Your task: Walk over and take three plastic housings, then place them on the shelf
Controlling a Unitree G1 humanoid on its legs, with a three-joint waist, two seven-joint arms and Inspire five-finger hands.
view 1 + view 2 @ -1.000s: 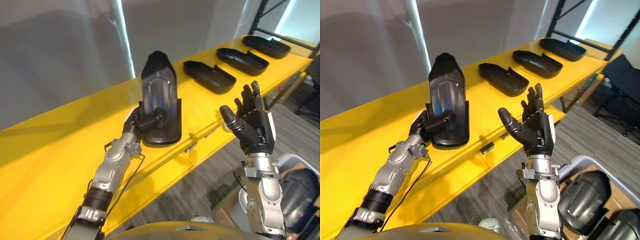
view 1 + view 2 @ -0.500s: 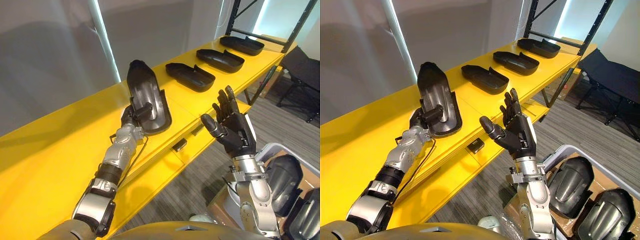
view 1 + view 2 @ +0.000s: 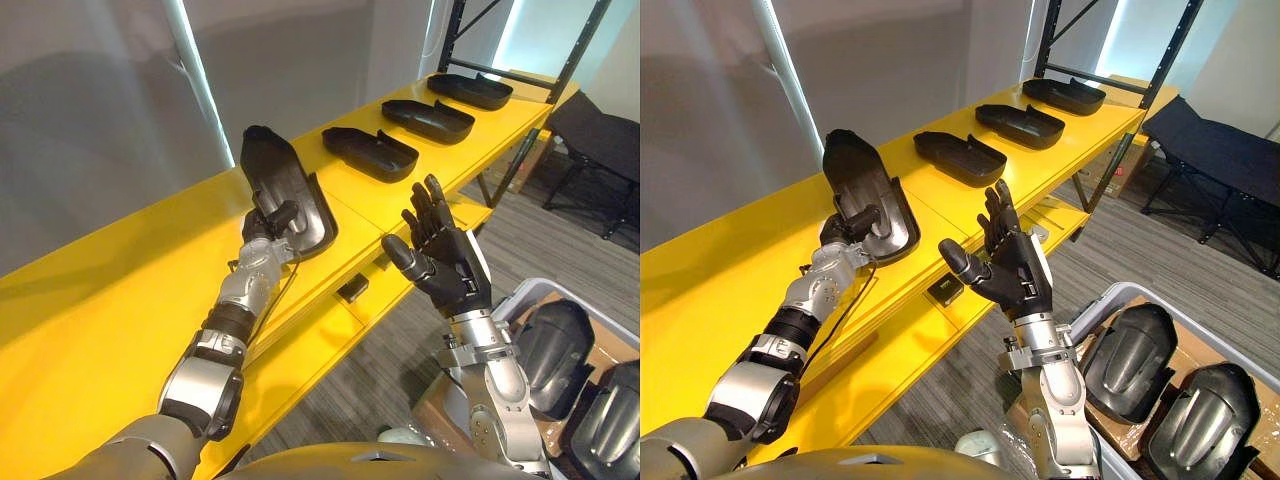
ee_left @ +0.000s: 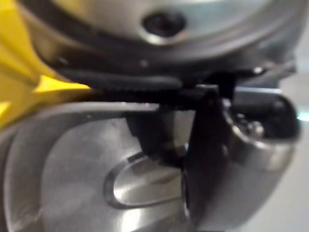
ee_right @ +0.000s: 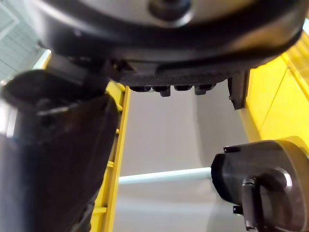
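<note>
A black plastic housing (image 3: 285, 190) leans over the yellow shelf (image 3: 100, 320), hollow side up and far end raised. My left hand (image 3: 262, 232) is shut on its near rim, thumb over the edge. The left wrist view shows the housing's glossy inside (image 4: 72, 183) right against that hand. My right hand (image 3: 445, 268) is open and raised in front of the shelf's edge, palm towards the housing, holding nothing. Three more black housings (image 3: 370, 153) (image 3: 427, 120) (image 3: 478, 90) lie in a row further right on the shelf.
A grey bin (image 3: 1095, 300) at the lower right holds several more black housings (image 3: 1130, 360). A black rack upright (image 3: 575, 55) stands at the shelf's far right end. A grey wall runs behind the shelf; grey carpet (image 3: 400, 360) lies below.
The camera has swung right. The held housing has tipped from standing on end to a lower lean over the shelf. My right hand stays open.
</note>
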